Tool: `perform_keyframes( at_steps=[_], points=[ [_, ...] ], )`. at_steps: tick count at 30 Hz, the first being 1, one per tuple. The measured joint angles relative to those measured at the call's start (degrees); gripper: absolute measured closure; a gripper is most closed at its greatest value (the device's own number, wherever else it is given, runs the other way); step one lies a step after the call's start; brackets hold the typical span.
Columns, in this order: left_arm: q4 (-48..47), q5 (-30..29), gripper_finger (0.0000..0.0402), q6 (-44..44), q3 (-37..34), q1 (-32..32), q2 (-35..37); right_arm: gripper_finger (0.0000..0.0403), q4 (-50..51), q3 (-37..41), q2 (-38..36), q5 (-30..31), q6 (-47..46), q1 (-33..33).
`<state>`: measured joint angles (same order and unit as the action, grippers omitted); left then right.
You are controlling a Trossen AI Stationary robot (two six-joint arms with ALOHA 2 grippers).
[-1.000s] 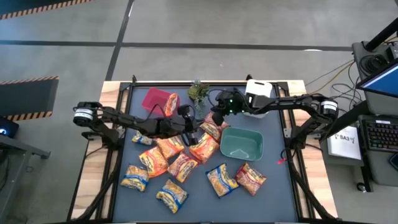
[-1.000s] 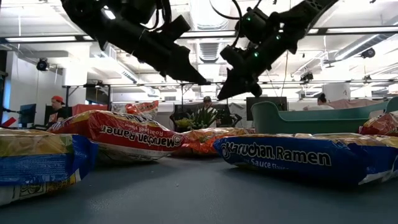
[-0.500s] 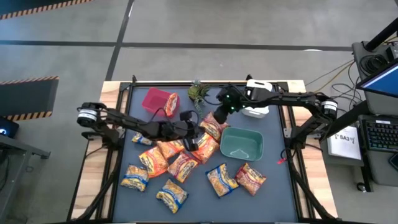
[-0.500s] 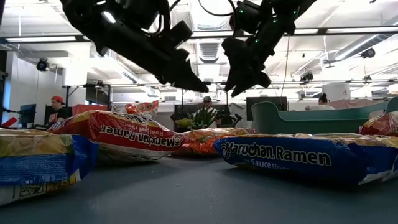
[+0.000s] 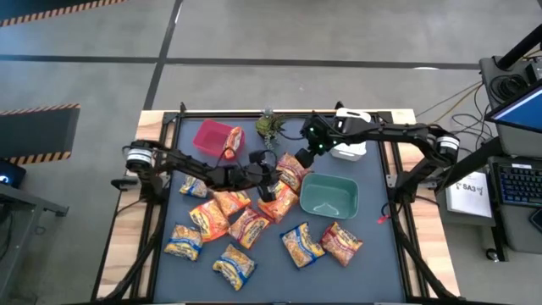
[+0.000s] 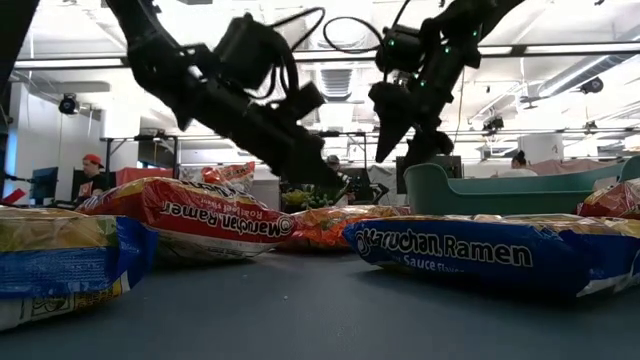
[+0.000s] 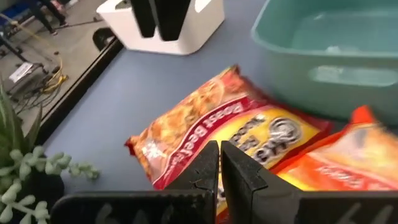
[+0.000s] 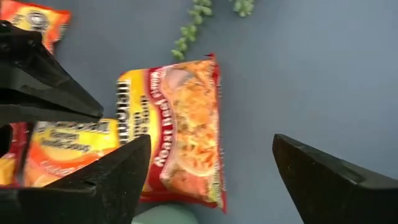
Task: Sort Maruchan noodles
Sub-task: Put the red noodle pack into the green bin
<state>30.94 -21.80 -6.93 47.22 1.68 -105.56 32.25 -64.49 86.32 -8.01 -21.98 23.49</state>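
Observation:
Several Maruchan noodle packets lie flat on the dark mat: orange ones (image 5: 210,219), yellow-with-blue ones (image 5: 184,241) and a red one (image 5: 341,241). Another red packet (image 5: 290,172) lies next to the green bin (image 5: 339,207). My right gripper (image 8: 211,140) hangs open above this red packet (image 8: 186,130), fingers pointing down, well clear of it (image 6: 403,150). My left gripper (image 7: 219,163) is shut and slants down over the same packet's near end (image 7: 249,134); in the low view its tip (image 6: 338,182) stays above the packets.
A red bin (image 5: 207,134) at the far left holds one packet (image 5: 234,141). A white bin (image 5: 349,146) stands at the far right, and a small green plant (image 5: 269,125) at the far edge between them. Both arms crowd the mat's middle.
My right gripper has opened wide and turned from a slant to point down, shifting a little toward the table's right. My left gripper, still shut, has dropped lower.

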Motion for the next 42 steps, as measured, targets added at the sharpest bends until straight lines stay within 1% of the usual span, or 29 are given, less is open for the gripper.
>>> perform_keyframes(
  at_steps=[5,8,12,14,17,22,28,30,31,42],
  points=[
    [0.31,-0.13,0.0401,0.12,0.00,1.00,-2.66,0.0060,-2.12,0.07,3.81,0.00,0.78,0.83],
    [1.46,0.05,0.0401,0.21,0.00,1.07,-4.04,0.0060,-4.16,0.07,6.26,-0.24,1.18,0.89],
    [2.11,0.26,0.0401,1.10,0.00,1.16,-5.77,0.0064,-3.82,-0.57,8.77,-1.62,2.40,1.35],
    [2.46,0.29,0.0402,2.15,0.02,1.24,-6.40,0.0064,-3.80,-1.24,9.54,-1.76,2.72,1.37],
    [2.72,0.24,0.0401,3.53,0.14,1.22,-7.30,0.0062,-4.24,-2.76,10.73,-3.66,3.61,1.44],
    [1.21,0.02,0.0402,5.60,0.26,1.17,-8.18,0.0058,-4.02,-4.80,12.18,-4.96,5.04,1.80],
    [-3.17,0.33,0.0401,7.43,0.28,1.13,-7.93,0.0058,-4.01,-5.22,13.35,-9.41,5.18,2.45],
    [-4.28,0.92,0.0401,9.41,-0.03,1.26,-8.19,0.0058,-4.37,-5.22,14.03,-10.35,5.53,2.45],
    [-5.33,0.75,0.0401,8.67,0.04,1.24,-8.09,0.0058,-4.29,-5.22,14.42,-10.90,5.57,2.42],
    [-4.41,0.52,0.0401,9.37,-0.37,1.24,-8.13,0.0063,-8.52,-5.37,19.73,-20.35,5.50,2.42]
  ],
)
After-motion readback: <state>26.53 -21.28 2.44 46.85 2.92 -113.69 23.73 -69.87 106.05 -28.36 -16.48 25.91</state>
